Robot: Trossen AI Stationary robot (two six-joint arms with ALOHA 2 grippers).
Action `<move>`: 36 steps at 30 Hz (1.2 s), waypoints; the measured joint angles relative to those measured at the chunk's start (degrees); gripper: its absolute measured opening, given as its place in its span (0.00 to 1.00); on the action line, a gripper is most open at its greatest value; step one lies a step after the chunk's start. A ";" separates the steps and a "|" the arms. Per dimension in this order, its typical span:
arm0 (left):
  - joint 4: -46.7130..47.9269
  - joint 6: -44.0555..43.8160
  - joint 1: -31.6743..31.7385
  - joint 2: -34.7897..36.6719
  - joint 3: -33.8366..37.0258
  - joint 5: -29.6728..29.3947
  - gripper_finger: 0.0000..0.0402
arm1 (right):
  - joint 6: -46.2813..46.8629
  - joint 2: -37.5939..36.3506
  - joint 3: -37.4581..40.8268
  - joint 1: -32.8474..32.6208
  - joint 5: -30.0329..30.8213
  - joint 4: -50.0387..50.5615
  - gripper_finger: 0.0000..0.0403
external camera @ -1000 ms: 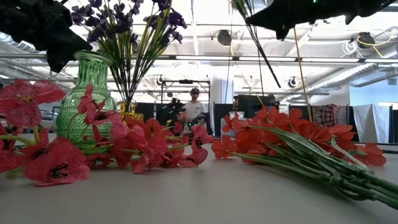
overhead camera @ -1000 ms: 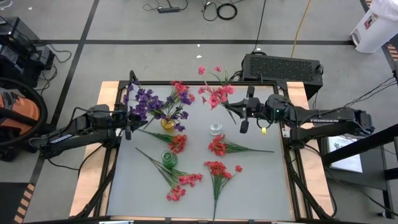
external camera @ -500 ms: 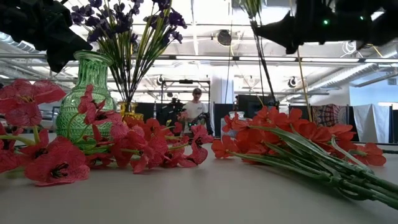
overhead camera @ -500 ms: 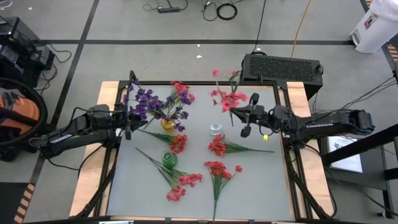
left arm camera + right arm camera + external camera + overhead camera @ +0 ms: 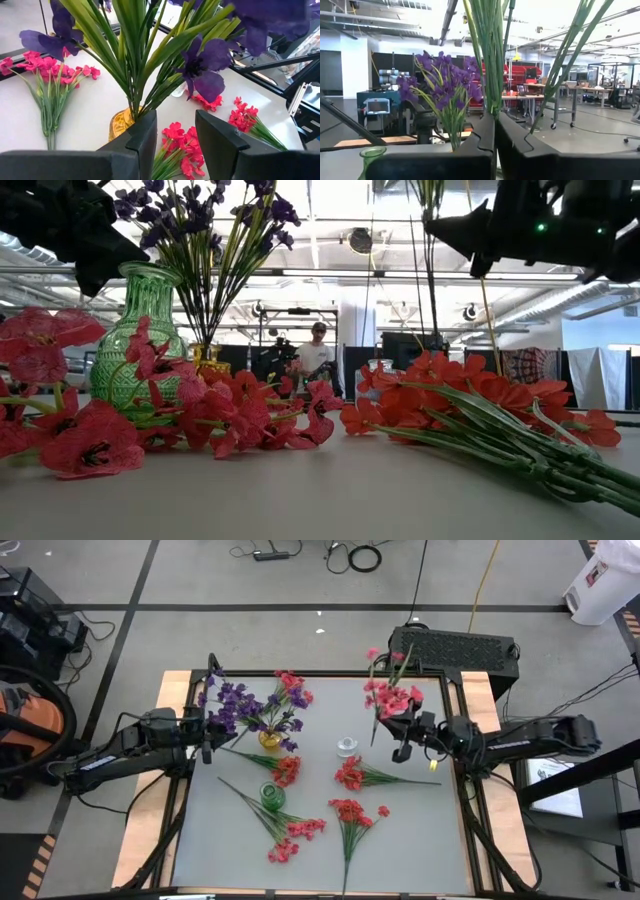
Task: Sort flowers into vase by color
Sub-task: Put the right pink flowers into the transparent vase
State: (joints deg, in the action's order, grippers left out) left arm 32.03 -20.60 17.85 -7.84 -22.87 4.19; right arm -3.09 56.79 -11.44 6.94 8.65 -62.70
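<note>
1. The flowers lie in several places. One pink-red sprig point(image 5: 388, 695) is pinched by its stem in the closed right gripper point(image 5: 397, 740), which holds it above the table near the small clear vase point(image 5: 346, 747). The purple sprigs point(image 5: 238, 705) already stand in the amber vase point(image 5: 269, 738). Five pink-red bunches point(image 5: 350, 810) lie loose on the grey table point(image 5: 420, 830), and a green vase point(image 5: 272, 795) stands among them.
2. Risk: the held stems are thin and several go through one narrow pinch, so a stem could slip or twist as it is lowered. The clear vase's mouth looks small; a stem arriving tilted could catch the rim and tip the light vase.
3. Risk: the drooping leaves could brush the pink-red bunch point(image 5: 362, 775) just beside the clear vase and drag it.
4. The left gripper point(image 5: 172, 145) waits with its fingers parted and nothing between them, right by the amber vase. A careless move from there could knock the purple bouquet.
5. Hard to make out: the clear vase barely shows in the overhead view, and in the low view it is hidden behind blossoms. It holds no flowers. One pink-red cluster point(image 5: 291, 688) behind the purple ones is lying on the table.
</note>
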 joint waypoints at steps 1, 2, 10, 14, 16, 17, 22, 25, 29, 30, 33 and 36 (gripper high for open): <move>0.00 0.00 0.00 0.00 0.00 -0.04 0.35 | 0.05 0.44 0.00 0.02 0.02 -0.18 0.00; 0.00 0.00 0.01 0.00 0.00 -0.09 0.35 | 0.06 0.98 0.00 0.02 0.02 -0.51 0.00; 0.00 0.00 0.00 0.00 0.00 -0.15 0.35 | 0.71 7.38 0.00 0.02 0.02 -8.39 0.00; 0.00 0.00 0.00 0.00 0.00 -0.15 0.35 | 0.74 10.92 -0.79 0.02 0.04 -12.47 0.00; 0.00 0.00 0.01 0.00 0.00 -0.16 0.35 | 0.74 12.62 -2.30 0.02 0.04 -12.55 0.00; 0.00 0.00 0.00 0.00 0.00 -0.15 0.35 | 0.72 13.53 -3.14 0.02 0.04 -12.47 0.00; 0.00 0.00 0.00 0.00 0.00 -0.16 0.35 | -1.00 18.75 -7.75 0.11 0.28 -12.13 0.00; 0.02 0.00 0.01 -0.01 0.00 -0.15 0.35 | -1.93 21.13 -9.42 0.51 0.32 -12.18 0.00; 0.09 0.00 0.00 0.00 0.00 -0.15 0.35 | -1.95 23.00 -10.77 0.63 0.39 -12.18 0.00; 0.11 0.00 0.01 0.00 0.00 -0.15 0.35 | -1.90 23.23 -10.97 0.63 0.39 -12.12 0.00; 0.11 0.00 0.02 0.00 0.00 -0.15 0.35 | -1.83 24.28 -11.52 0.61 0.37 -12.32 0.00; 0.13 0.00 0.00 0.00 0.00 -0.15 0.35 | -1.50 24.93 -11.52 0.61 0.37 -12.52 0.00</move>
State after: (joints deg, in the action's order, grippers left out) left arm 32.16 -20.60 17.85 -7.84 -22.87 4.03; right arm -4.58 81.72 -22.96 7.55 9.02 -75.21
